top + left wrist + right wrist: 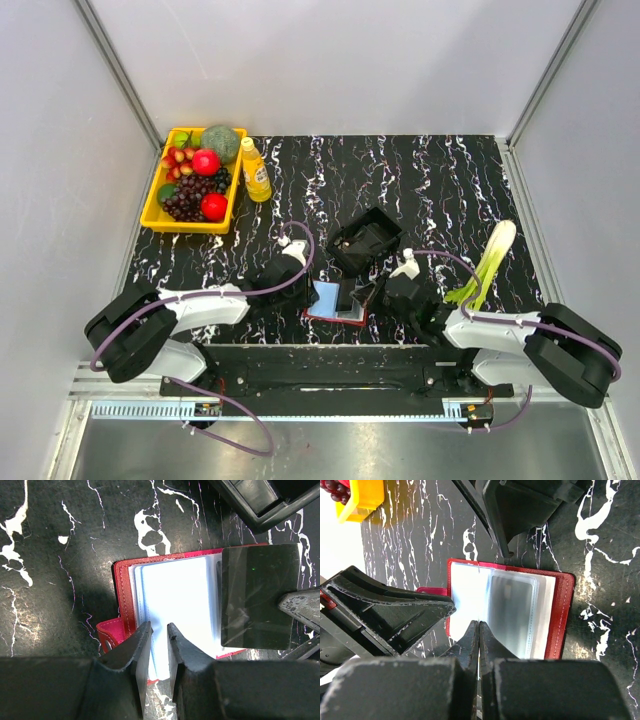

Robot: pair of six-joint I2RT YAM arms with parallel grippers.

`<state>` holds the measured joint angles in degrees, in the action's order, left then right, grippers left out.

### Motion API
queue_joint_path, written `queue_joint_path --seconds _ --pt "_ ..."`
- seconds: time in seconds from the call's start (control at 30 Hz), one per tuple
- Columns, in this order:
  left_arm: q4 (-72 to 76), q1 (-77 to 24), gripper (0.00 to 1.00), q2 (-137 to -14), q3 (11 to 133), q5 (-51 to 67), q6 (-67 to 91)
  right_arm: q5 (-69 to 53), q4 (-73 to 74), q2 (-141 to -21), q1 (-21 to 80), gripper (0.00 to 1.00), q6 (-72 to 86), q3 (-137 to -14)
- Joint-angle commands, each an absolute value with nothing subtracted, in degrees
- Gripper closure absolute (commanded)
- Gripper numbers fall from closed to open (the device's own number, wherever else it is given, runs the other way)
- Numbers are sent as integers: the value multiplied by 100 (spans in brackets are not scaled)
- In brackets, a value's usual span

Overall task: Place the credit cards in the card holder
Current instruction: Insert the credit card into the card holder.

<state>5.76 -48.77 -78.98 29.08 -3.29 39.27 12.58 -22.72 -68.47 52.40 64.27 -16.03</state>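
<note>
The card holder (328, 297) lies open near the table's front edge, its red cover (122, 590) framing pale clear sleeves. My right gripper (479, 624) is shut on a credit card. That card looks dark and upright (257, 597) in the left wrist view and is only a thin edge between the jaws in the right wrist view. It stands over the holder's right page (565, 615). A greyish card-shaped panel (512, 610) shows inside a sleeve there. My left gripper (159, 626) hovers over the left page, jaws slightly apart with nothing between them.
A black box-like tray (362, 242) sits just behind the holder. A yellow basket (150, 212) of fruit and a yellow bottle (256, 172) stand at the back left. A green leek (490, 265) lies to the right, by the right arm.
</note>
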Motion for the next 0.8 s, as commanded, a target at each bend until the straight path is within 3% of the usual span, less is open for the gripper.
queue_joint_path --seconds 0.0,0.77 --pt "642 -4860 76 -7849 2865 -431 3902 1319 -2768 -6995 5300 100 6600 -1520" --pt "563 -4852 78 -7831 2900 -439 3920 1187 -3427 -7558 5467 100 6855 -1345"
